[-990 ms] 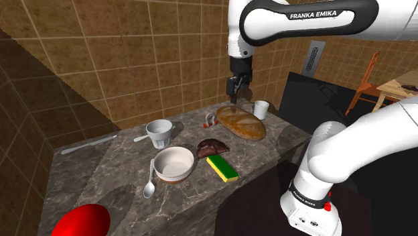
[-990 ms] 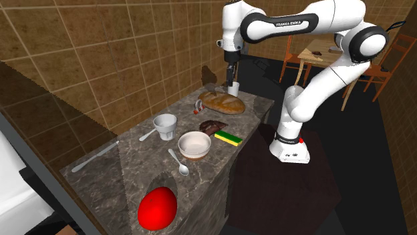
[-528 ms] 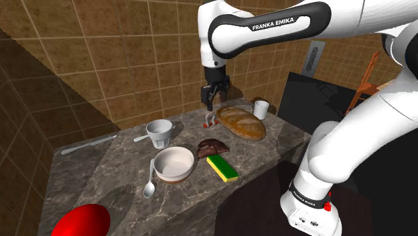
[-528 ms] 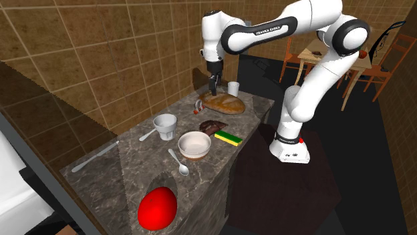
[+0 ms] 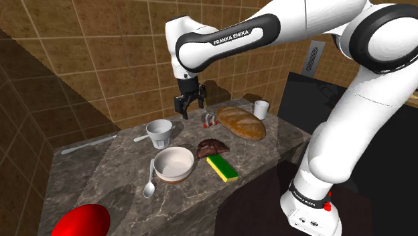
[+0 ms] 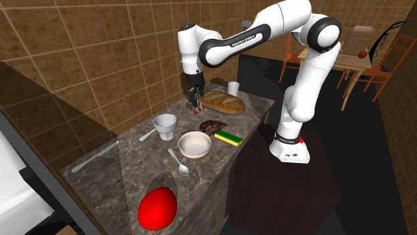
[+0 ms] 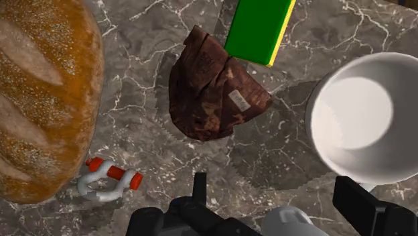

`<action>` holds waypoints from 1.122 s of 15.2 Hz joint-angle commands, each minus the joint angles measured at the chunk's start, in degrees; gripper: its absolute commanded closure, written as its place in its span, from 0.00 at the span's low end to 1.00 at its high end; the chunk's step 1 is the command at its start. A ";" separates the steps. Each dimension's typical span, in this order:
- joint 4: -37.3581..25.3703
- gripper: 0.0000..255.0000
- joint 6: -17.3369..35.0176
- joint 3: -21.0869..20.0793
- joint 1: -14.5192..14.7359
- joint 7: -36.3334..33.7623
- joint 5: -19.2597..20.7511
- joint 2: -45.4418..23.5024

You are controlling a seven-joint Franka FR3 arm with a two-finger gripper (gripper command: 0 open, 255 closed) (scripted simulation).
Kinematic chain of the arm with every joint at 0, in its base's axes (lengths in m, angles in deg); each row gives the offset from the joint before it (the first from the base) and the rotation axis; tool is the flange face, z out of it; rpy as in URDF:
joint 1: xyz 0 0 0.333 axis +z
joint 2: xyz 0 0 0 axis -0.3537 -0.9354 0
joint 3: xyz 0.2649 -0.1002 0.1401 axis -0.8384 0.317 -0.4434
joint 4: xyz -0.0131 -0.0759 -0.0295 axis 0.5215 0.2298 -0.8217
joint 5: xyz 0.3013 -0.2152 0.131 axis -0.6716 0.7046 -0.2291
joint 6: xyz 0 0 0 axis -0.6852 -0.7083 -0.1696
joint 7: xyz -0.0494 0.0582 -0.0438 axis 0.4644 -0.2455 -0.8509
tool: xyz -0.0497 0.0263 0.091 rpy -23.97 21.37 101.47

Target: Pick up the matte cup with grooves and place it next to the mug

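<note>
The arm has swung from the small mug point(image 5: 260, 108) across the bread loaf point(image 5: 240, 122), so the hand point(image 5: 189, 107), fingers apart and empty, hangs near the white cup point(image 5: 159, 133), which stands ungrasped on the tabletop point(image 5: 107, 174).

One cup point(image 5: 159, 132), one mug point(image 5: 260, 108), one bowl point(image 5: 173, 175), one loaf point(image 5: 240, 122)

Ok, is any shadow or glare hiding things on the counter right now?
Shoulder view: a diagonal shadow edge crosses the tiled wall, but the cup and mug sit evenly lit. Second exterior view: the red object throws a dark patch onto the counter. Wrist view: soft shadows beside the brown object, no glare.
</note>
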 commanded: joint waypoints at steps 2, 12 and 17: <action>-5.33 0.00 1.14 -1.30 0.58 -3.38 1.72 -7.14; -29.98 0.00 -1.61 -2.21 5.46 -12.08 8.35 -31.57; -48.40 0.00 -6.71 -1.14 9.40 -14.01 10.92 -45.69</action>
